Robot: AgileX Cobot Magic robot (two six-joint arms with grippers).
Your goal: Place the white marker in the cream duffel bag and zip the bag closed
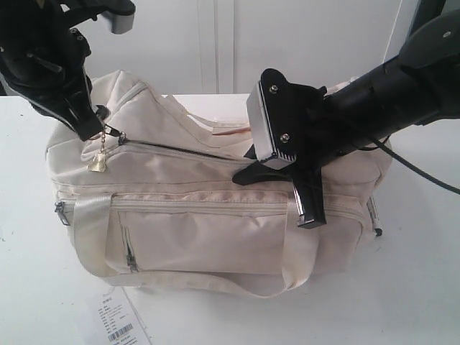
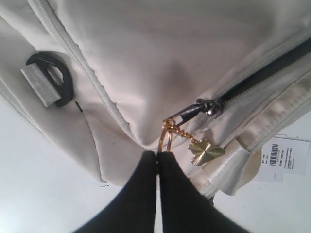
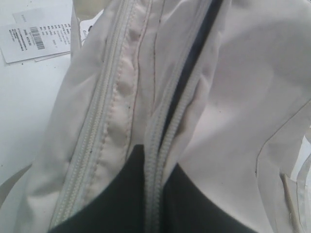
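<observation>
The cream duffel bag [image 1: 215, 215] lies on the white table, its front pockets facing the exterior view. Its top zip shows a dark open slit [image 1: 187, 151] running right from the slider [image 2: 209, 106]. My left gripper [image 2: 156, 154] is shut on the gold ring [image 2: 165, 138] of the zip pull, where a gold leaf charm [image 2: 206, 150] hangs; the exterior view shows this gripper [image 1: 97, 133] at the bag's left end. My right gripper [image 3: 154, 155] is shut on the bag's zip edge [image 3: 155, 194], near the top middle [image 1: 248, 172]. The white marker is not in view.
A white barcoded paper tag [image 1: 118, 323] lies on the table in front of the bag. A black buckle [image 2: 51, 80] sits on the bag's left end. At the right end hangs a slim pale piece with a dark tip [image 1: 374, 215]; what it is I cannot tell.
</observation>
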